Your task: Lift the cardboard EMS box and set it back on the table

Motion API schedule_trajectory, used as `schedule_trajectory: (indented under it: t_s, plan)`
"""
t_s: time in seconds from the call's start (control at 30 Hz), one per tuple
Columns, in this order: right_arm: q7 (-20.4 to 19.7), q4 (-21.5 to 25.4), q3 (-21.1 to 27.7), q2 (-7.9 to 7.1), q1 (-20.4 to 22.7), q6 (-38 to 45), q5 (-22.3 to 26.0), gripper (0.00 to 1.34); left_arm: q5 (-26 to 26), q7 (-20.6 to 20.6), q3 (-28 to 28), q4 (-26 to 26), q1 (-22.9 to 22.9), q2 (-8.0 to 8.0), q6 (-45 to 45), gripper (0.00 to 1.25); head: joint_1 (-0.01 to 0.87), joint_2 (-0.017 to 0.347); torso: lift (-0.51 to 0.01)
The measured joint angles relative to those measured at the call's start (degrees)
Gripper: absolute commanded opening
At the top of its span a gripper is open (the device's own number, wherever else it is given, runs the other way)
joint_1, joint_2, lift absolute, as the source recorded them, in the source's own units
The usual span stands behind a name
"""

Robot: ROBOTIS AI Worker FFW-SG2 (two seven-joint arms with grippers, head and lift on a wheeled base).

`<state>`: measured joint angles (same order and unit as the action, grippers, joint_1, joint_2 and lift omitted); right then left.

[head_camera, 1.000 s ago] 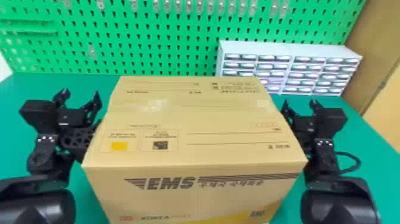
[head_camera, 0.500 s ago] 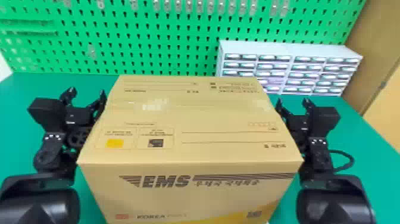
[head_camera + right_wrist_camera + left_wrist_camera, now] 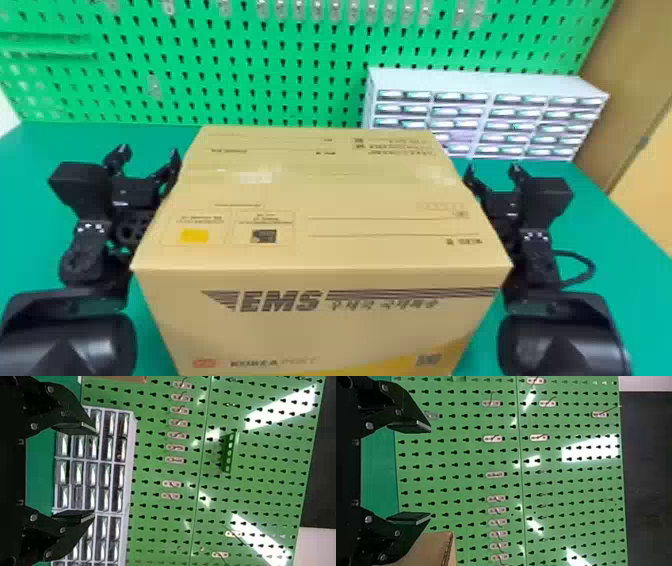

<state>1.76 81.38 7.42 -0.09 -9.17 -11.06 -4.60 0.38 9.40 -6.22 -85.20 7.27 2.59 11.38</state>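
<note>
The right hand [image 3: 494, 169] has its two black fingers [image 3: 77, 428] wide apart. Ahead at 12 o'clock, a little drawer cabinet [image 3: 131, 455] sits by the green pegboard [image 3: 152, 512]. At 10 o'clock, a bit of the cardboard box [image 3: 128, 378] peeks in.

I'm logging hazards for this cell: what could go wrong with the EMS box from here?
The left gripper and right gripper stand open beside the EMS box, neither clamping it, so it might slip if held only by side pressure. Moved forward, it could bump the drawer cabinet behind.
</note>
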Motion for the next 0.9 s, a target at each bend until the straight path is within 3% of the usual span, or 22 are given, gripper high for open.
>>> schedule_trajectory:
  t_s: [0.5, 0.9]
  plan:
    - [0.0, 0.16, -1.33, 0.0, -0.88, 1.08, 1.68, 0.83, 0.89, 0.0, 0.61, -0.4, 0.61, 0.0, -0.4, 0.77, 0.678, -0.014, -0.095]
    - [-0.01, 3.88, -3.78, -0.37, -2.55, 3.91, 2.88, 0.83, 2.32, -0.05, 1.54, -1.56, 2.29, -0.01, -0.57, 0.77, 0.678, -0.014, -0.095]
